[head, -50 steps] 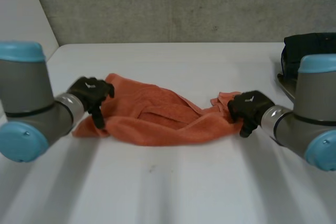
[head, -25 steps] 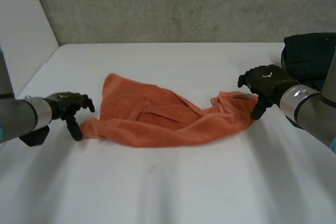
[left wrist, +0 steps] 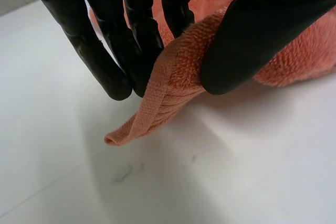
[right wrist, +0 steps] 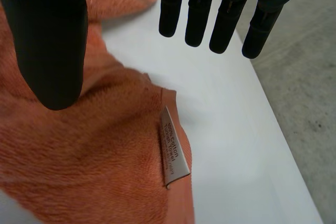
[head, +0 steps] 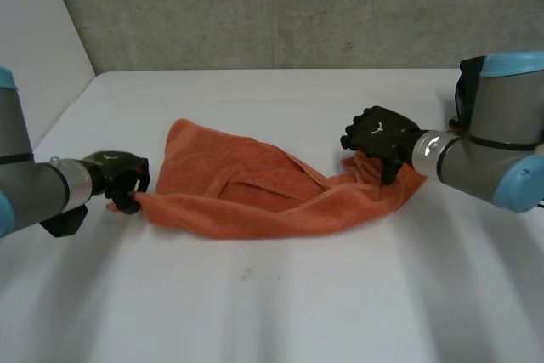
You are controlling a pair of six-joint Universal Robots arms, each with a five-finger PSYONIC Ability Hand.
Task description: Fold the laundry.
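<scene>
Towel (head: pixel 246 197), one, orange: left hand (head: pixel 119 174) pinches its corner, right hand (head: pixel 382 135) spread open at the other end.

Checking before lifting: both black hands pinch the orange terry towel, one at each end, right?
No: right wrist view shows the right hand open over the labelled end of the orange terry towel. The left hand does pinch a corner.

Head view: from behind, looking down across worktop (head: pixel 272 312). Wrist views: close over opposite ends of shared orange towel (head: pixel 255 197).
</scene>
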